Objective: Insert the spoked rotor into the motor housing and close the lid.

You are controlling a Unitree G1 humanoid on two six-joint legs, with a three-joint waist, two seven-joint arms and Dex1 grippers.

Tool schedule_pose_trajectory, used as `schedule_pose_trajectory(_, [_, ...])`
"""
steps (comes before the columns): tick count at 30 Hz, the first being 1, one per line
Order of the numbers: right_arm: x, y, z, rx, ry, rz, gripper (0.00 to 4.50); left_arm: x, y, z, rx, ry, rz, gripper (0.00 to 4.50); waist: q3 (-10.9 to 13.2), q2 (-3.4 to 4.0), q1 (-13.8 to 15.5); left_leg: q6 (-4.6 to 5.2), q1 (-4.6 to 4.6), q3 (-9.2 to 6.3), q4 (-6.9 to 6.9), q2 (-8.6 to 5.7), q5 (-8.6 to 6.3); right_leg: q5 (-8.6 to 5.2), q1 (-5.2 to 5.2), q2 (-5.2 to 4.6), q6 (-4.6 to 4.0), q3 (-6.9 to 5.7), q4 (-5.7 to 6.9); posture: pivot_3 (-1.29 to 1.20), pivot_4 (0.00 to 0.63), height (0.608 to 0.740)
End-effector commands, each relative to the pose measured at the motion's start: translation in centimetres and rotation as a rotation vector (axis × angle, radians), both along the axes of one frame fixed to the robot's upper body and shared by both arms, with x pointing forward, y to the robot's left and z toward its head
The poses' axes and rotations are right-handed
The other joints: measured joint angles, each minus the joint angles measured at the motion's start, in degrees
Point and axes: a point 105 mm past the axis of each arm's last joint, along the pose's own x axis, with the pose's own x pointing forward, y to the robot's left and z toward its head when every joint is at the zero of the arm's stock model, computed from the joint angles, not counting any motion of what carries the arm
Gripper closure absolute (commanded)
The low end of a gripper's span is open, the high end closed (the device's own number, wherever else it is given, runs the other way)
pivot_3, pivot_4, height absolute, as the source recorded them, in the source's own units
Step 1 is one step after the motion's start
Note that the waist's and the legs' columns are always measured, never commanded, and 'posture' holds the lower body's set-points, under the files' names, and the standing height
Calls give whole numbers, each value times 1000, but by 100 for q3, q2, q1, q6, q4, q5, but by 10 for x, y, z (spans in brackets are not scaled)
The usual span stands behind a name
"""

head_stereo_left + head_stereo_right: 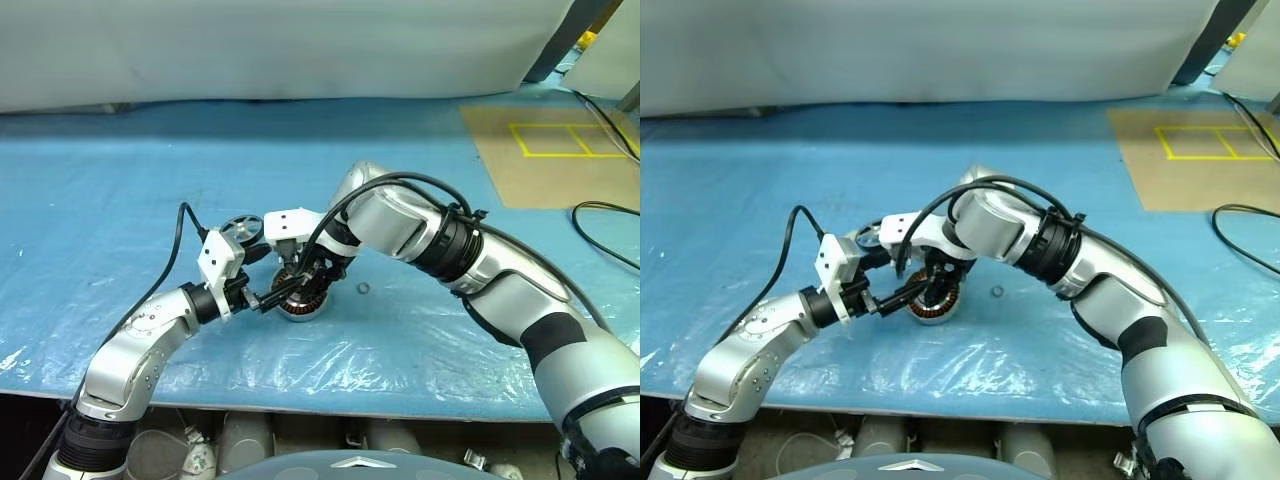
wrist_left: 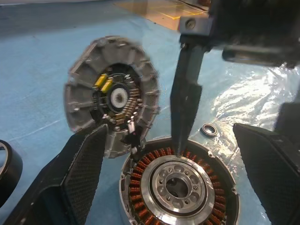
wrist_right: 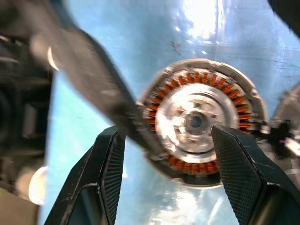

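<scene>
My left pincer [image 2: 164,187] stands wide and level at the motor housing [image 2: 180,185], one finger each side, holding nothing — I judge it is there to steady the housing on the blue tabletop [image 1: 120,200]. My right pincer [image 3: 164,183] points down over the same housing, parted and empty. The spoked rotor [image 1: 240,228] lies just behind my left wrist, not yet inserted. The left wrist view adds what the head views hide — the lid [image 2: 112,96] tilted up beside the housing, ribbed face showing, and a small ring [image 2: 208,130] nearby.
</scene>
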Motion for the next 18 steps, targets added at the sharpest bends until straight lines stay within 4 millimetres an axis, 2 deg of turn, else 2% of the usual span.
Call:
schedule_pose_trajectory(1, [-9, 3, 32, 92, 17, 17, 1487, 1, -2, 10, -3, -46, -22, 0, 0, 0, 0, 0, 2, 0, 0, 1, 0, 0, 0, 0, 0, 0, 2, 0, 150, 740])
schedule_pose_trajectory(4, [2, -11, 41, 191, -36, -1, 1487, -1, -1, 15, -8, -55, -27, 0, 0, 0, 31, -1, 9, 0, 6, 1, 0, -13, 6, -3, -21, 1, 6, 0, 150, 740])
schedule_pose_trajectory(6, [1, -25, 43, 252, -9, -34, 1487, -6, -2, 17, -14, -58, -44, 0, 0, -1, 67, -1, 16, 2, 12, -1, 0, -14, 19, -7, -21, 1, 4, 0, 150, 740])
schedule_pose_trajectory(9, [8, -54, 41, 438, -62, -106, 1487, -25, -6, 22, -14, -71, -111, 0, -4, -15, 145, -1, 20, 3, 14, -2, 0, -13, 29, -9, -21, 4, -6, 0, 150, 740])
schedule_pose_trajectory(13, [14, -101, 48, 717, -63, -340, 1487, -40, -7, 14, 49, -56, -155, 0, 3, -4, 161, 0, 23, 11, 5, -5, 0, -9, 27, -6, -14, 4, -11, 0, 150, 740])
schedule_pose_trajectory(15, [16, -116, 37, 767, -134, -448, 1487, -43, -4, 9, 86, -54, -159, 0, 2, -5, 156, 0, 24, 11, 3, -5, 0, -11, 26, -4, -16, 4, -11, 0, 150, 740])
schedule_pose_trajectory(18, [14, -128, 5, 762, -273, -563, 1487, -37, -2, 6, 107, -74, -134, 0, -3, -1, 149, 0, 51, 13, -8, 8, 0, -15, 50, 9, -20, 3, -37, 0, 150, 740])
